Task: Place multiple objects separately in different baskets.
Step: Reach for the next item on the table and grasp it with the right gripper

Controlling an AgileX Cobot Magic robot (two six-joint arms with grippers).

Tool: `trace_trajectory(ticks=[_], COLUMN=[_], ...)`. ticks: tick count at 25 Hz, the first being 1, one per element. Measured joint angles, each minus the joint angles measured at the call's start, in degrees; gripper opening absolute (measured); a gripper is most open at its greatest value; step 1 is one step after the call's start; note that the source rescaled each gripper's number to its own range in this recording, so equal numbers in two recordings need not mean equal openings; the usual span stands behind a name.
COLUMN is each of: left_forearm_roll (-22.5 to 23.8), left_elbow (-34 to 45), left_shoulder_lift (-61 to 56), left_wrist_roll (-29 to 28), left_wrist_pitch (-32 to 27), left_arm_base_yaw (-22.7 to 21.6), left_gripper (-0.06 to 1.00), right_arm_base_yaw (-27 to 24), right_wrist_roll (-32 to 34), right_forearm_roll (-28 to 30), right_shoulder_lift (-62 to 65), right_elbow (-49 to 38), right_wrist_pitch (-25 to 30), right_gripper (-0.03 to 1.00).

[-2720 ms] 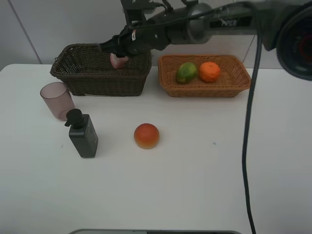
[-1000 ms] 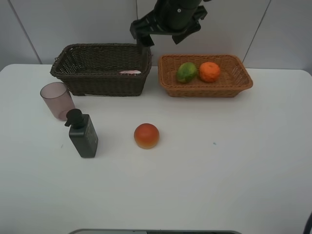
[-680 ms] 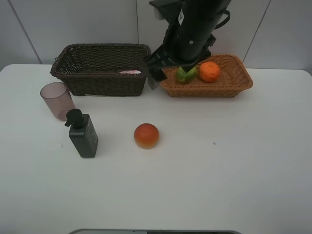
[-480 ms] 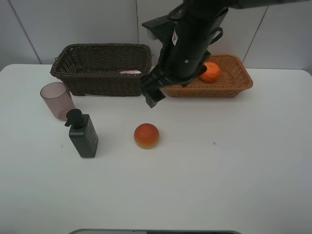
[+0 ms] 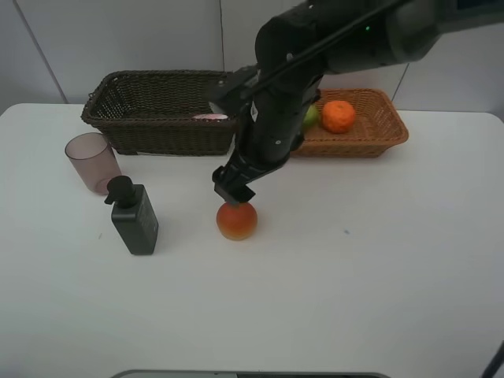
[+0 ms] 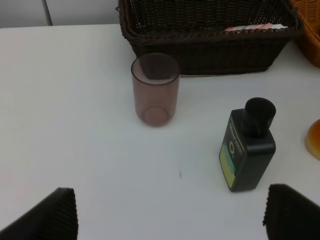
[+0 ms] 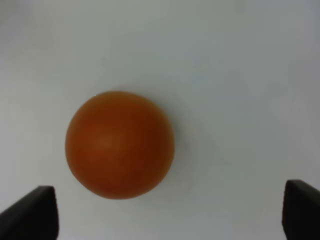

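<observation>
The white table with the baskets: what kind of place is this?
Probably a robot test lab, not a home: a white table, plain pale wall panels, and a black robot arm above a round fruit, near a dark wicker basket and a tan one.

The right arm (image 5: 272,126) hides most of the green oval fruit (image 5: 313,116) in the tan basket (image 5: 364,142).

Far edge of worktop (image 5: 378,276): deeper basket (image 5: 157,135) left, shallower basket (image 5: 370,138) just beside it on the right. Capped bottle (image 5: 206,116) in deeper basket, right end. Oval fruit (image 5: 313,116) and orange (image 5: 339,116) side by side in shallower basket. Cup (image 5: 92,162) before deeper basket's left end; pump bottle (image 5: 134,219) just before cup. Round fruit (image 5: 237,222) mid-worktop, right of pump bottle.
</observation>
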State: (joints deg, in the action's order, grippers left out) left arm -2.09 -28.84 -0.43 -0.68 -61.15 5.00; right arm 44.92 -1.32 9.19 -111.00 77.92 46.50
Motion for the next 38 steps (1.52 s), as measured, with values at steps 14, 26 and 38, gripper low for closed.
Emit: trace_trajectory(ticks=[14, 26, 38], left_forearm_roll=[0.00, 0.00, 0.00], left_elbow=[0.00, 0.00, 0.00], left_shoulder_lift=[0.00, 0.00, 0.00], left_wrist_roll=[0.00, 0.00, 0.00], left_wrist_pitch=[0.00, 0.00, 0.00], left_arm_base_yaw=[0.00, 0.00, 0.00], left_gripper=[0.96, 0.96, 0.96], right_arm_base_yaw=[0.00, -0.64, -0.64], right_wrist_roll=[-18.53, -18.64, -18.64], right_forearm_roll=[-9.19, -8.33, -8.33], right_shoulder_lift=[-7.96, -12.89, -13.70], right_elbow=[0.50, 1.17, 1.17], right_wrist_pitch=[-4.42, -6.55, -6.88], right_gripper=[0.90, 0.90, 0.46])
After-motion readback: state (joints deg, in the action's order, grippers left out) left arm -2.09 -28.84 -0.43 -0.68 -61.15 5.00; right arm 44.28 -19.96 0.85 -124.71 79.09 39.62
